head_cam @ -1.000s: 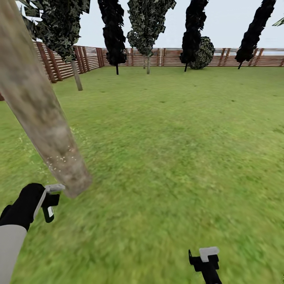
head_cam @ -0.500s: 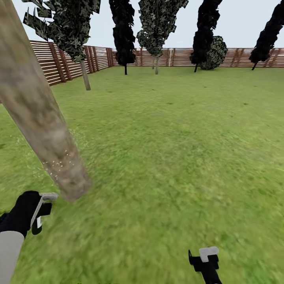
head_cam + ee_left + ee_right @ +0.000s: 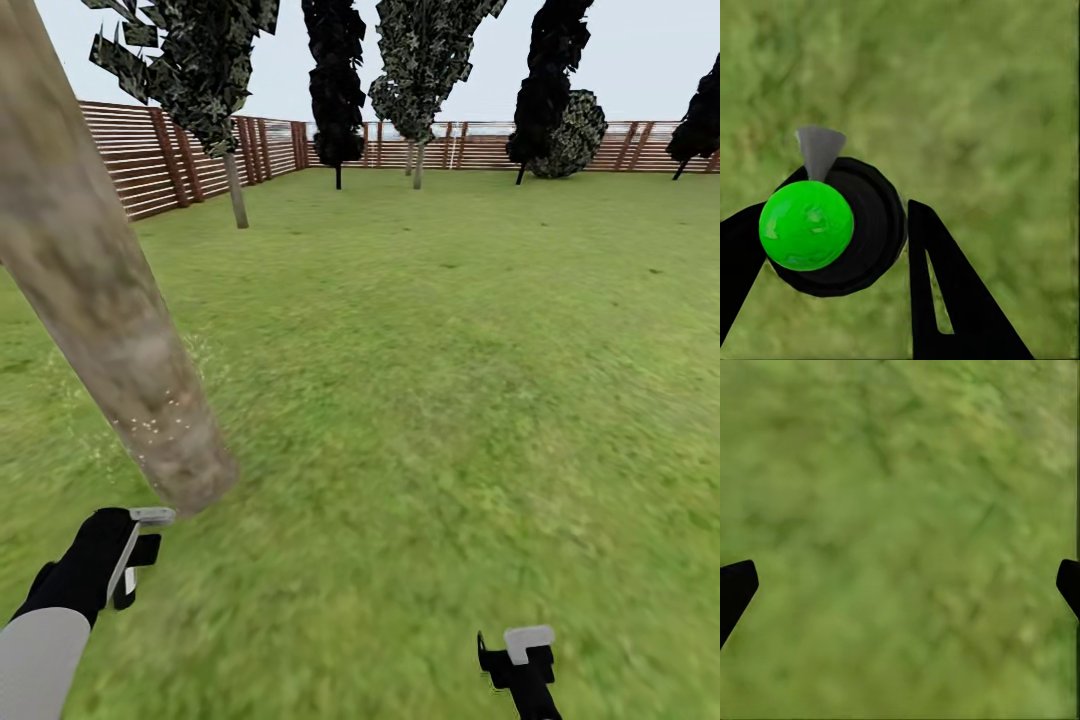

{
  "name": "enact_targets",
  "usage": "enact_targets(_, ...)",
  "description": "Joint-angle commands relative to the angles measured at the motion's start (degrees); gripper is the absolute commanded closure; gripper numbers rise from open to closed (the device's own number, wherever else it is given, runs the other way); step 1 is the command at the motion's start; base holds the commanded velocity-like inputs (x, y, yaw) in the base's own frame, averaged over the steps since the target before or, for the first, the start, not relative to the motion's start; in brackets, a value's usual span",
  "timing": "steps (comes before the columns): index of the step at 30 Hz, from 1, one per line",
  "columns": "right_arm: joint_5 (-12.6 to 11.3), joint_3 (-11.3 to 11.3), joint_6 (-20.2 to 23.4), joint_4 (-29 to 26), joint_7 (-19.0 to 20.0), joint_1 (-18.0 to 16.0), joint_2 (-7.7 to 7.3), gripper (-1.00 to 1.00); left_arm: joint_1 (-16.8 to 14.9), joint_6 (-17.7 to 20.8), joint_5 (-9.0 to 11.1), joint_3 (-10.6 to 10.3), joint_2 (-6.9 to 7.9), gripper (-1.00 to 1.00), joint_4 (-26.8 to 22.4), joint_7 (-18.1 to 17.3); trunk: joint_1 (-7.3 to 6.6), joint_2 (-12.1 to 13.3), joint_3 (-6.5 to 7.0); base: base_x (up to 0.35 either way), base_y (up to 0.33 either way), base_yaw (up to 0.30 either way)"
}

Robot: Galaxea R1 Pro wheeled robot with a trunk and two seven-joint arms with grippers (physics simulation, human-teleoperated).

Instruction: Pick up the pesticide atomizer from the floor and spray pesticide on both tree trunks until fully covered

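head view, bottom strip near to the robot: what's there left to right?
Left gripper holding the atomizer → base of the thick tree trunk → bare grass → right gripper.

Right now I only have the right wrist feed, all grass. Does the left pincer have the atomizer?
Observer: Yes, the left pincer is shut on the atomizer, green cap and grey nozzle between its fingers.
Operator: Where's the trunk?
Observer: The tree trunk is ahead on the left in the head view, its base just beyond that pincer.
Operator: Any spray on it?
Observer: Pale specks dot its lower part; coverage I can't judge.
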Motion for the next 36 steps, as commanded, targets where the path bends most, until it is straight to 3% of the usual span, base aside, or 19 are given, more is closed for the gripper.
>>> enact_targets(1,0.55,0.27,0.06,0.04,-0.60,-0.03,-0.01,-1.00,-0.03,0.25,-0.53,0.03,-0.37,1.00,-0.09,-0.21,0.01,-0.02,-0.05,0.189,-0.223,0.000)
enact_targets(8,0.51,0.27,0.06,0.04,-0.60,-0.03,0.24,-1.00,-0.03,0.25,-0.60,0.12,-0.95,1.00,-0.09,0.05,0.01,-0.02,-0.05,0.070,-0.265,0.020)
enact_targets(18,0.52,0.27,0.06,0.04,-0.60,-0.03,0.26,-1.00,-0.03,0.17,-0.60,0.42,-0.99,1.00,-1.12,0.19,0.01,-0.02,-0.05,0.162,-0.252,0.264)
enact_targets(29,0.54,0.27,0.05,0.04,-0.51,-0.03,0.25,-1.00,-0.03,0.17,-0.63,0.62,-0.95,1.00,-1.15,0.48,0.01,-0.02,-0.05,0.200,-0.227,0.028)
enact_targets(36,0.56,0.27,0.06,0.04,-0.51,-0.03,0.34,-1.00,-0.03,0.08,-0.69,0.61,-0.80,1.00,-1.15,0.57,0.01,-0.02,-0.05,0.159,-0.237,0.251)
